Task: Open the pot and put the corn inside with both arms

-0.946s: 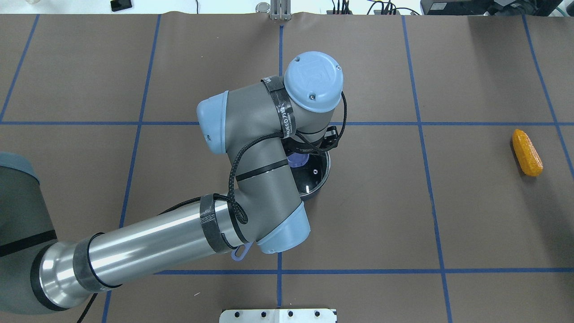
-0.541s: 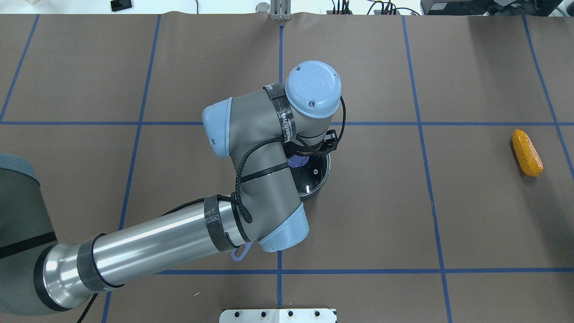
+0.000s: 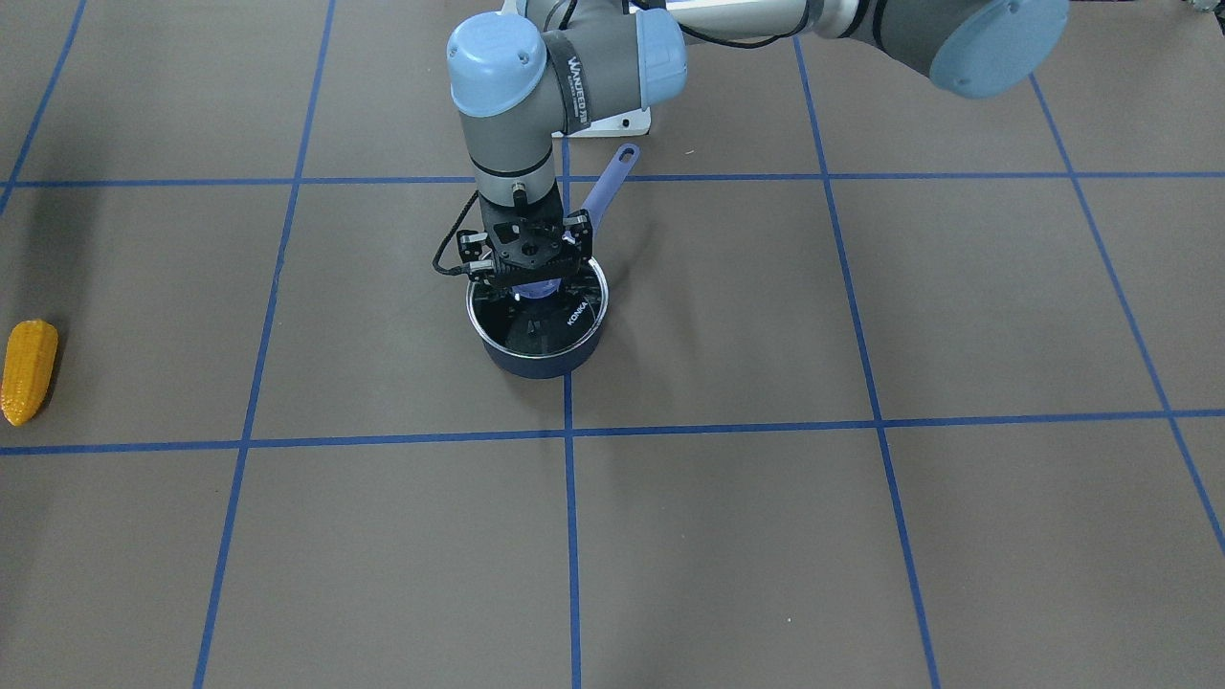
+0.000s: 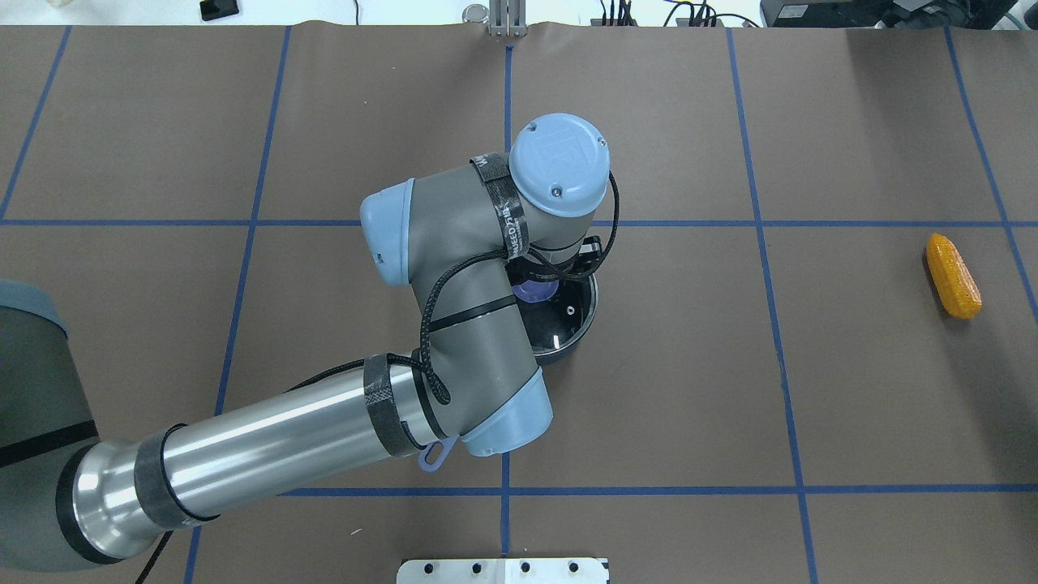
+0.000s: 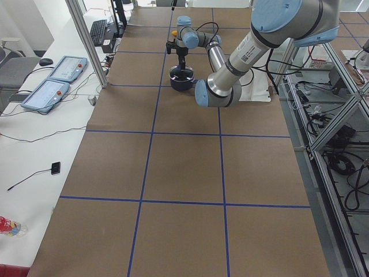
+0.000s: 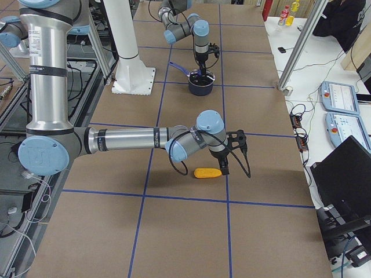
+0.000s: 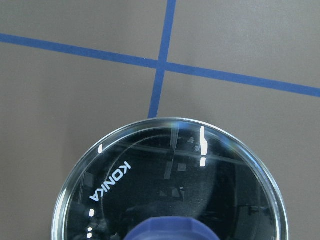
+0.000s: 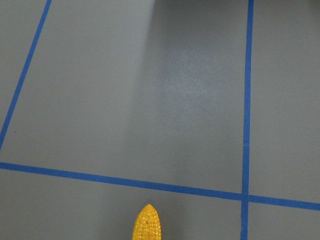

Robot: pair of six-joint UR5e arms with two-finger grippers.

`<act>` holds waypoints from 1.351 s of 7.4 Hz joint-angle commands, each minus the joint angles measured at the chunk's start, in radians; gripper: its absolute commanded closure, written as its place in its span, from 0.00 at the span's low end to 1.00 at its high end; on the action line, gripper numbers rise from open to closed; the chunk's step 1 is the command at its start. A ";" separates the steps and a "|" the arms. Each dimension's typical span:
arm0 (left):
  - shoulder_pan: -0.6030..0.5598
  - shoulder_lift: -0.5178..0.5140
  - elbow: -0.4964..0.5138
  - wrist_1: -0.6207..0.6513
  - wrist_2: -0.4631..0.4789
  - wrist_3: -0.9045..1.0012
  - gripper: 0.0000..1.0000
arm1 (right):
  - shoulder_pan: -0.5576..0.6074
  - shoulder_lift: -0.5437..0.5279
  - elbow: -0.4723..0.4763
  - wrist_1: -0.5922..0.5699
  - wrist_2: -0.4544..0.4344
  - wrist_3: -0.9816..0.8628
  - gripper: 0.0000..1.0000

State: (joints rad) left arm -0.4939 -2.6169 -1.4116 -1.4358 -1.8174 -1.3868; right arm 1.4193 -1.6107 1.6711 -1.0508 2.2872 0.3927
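Note:
A dark blue pot (image 3: pixel 536 359) with a glass lid (image 3: pixel 567 321) stands at the table's centre, its lilac handle (image 3: pixel 608 187) pointing toward the robot. My left gripper (image 3: pixel 531 282) hangs straight down over the lid, open, its fingers on either side of the purple knob (image 3: pixel 536 291). The knob shows in the left wrist view (image 7: pixel 172 229) at the bottom edge. The lid lies on the pot. The orange-yellow corn (image 4: pixel 954 276) lies far off on the robot's right. My right gripper (image 6: pixel 224 167) is above the corn (image 6: pixel 207 172); it is open. The right wrist view shows only the corn's tip (image 8: pixel 146 225).
Blue tape lines divide the brown table cover into squares. A white base plate (image 4: pixel 503 570) sits at the robot's edge of the table. Side benches with pendants (image 5: pixel 49 86) lie beyond the far edge.
My left wrist has shifted slightly left and lower over the pot lid. The pot, lid and corn have not moved.

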 commanded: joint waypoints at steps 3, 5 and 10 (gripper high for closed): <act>-0.003 0.049 -0.108 0.015 0.003 0.023 1.00 | 0.000 0.000 -0.001 0.000 -0.005 -0.002 0.00; -0.012 0.066 -0.205 0.096 0.004 0.052 1.00 | 0.000 0.000 -0.001 0.000 -0.005 -0.002 0.00; -0.168 0.701 -0.840 0.161 -0.038 0.516 1.00 | -0.002 -0.006 -0.001 0.000 -0.005 -0.002 0.00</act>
State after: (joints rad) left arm -0.6038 -2.0840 -2.1290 -1.2705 -1.8302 -0.9989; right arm 1.4179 -1.6134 1.6705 -1.0508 2.2826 0.3912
